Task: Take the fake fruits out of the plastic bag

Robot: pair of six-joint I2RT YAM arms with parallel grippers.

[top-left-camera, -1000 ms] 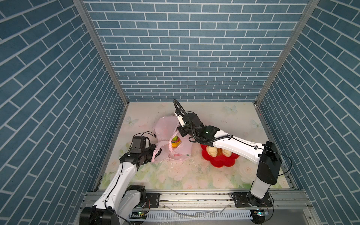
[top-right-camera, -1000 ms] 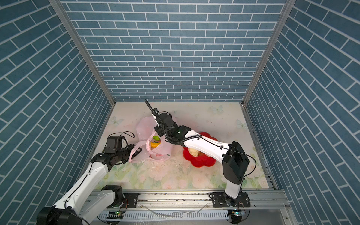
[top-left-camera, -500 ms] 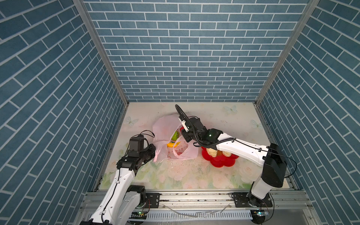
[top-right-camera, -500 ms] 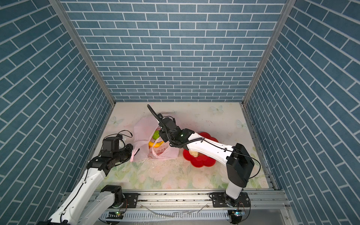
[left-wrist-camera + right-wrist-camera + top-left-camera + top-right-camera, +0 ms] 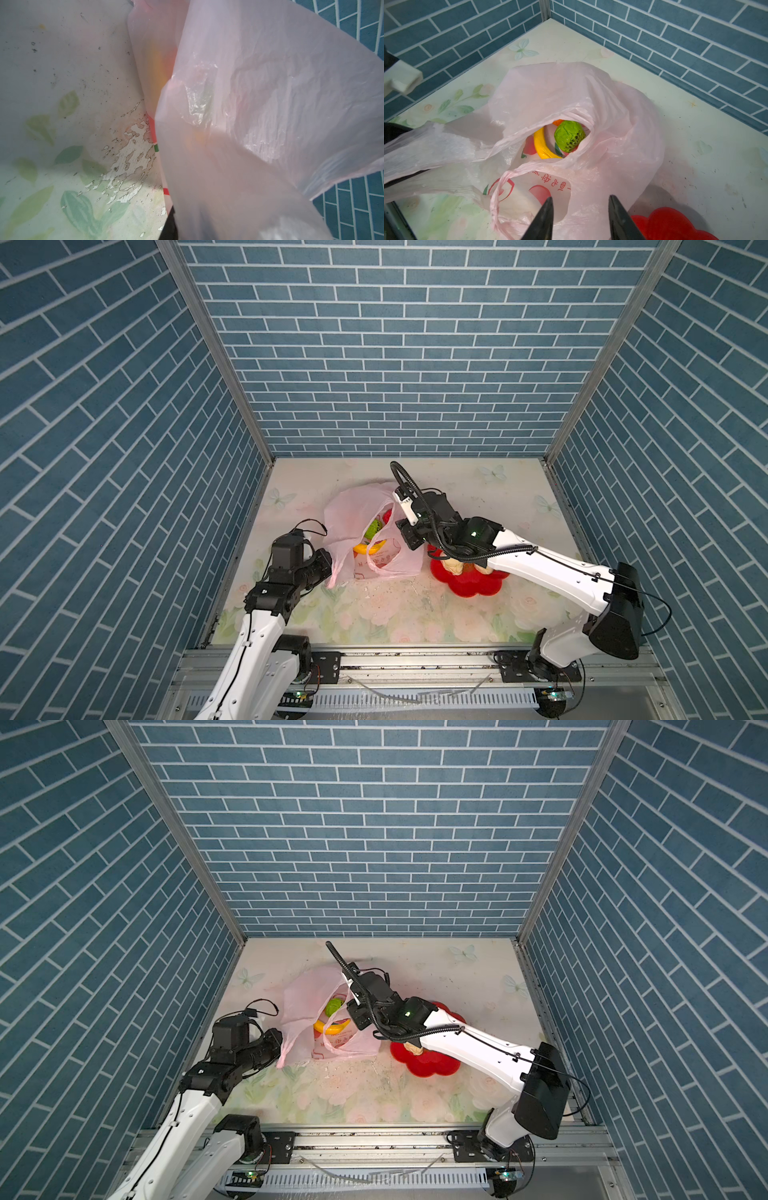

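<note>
Pink bag [image 5: 612, 116] is pinched by the left end effector [image 5: 329, 570]. Fruits [image 5: 569, 136] lie inside, ahead of the right end effector [image 5: 581, 197], which is half open and empty. It could snag the loop [image 5: 492, 203].

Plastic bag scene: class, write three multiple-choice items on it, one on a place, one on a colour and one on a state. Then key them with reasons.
1. In both top views, where does the red dish lie relative to the plastic bag?
A. to its left
B. to its right
C. inside it

2. What colour is the textured ball in the bag's mouth?
A. green
B. blue
C. purple

3. How is the right gripper?
A. shut on the ball
B. shut on the dish
C. open, holding nothing

Key:
1 B: the dish sits beside the bag's right edge.
2 A: the right wrist view shows it bright green.
3 C: its fingers stand apart with nothing between them.
</note>
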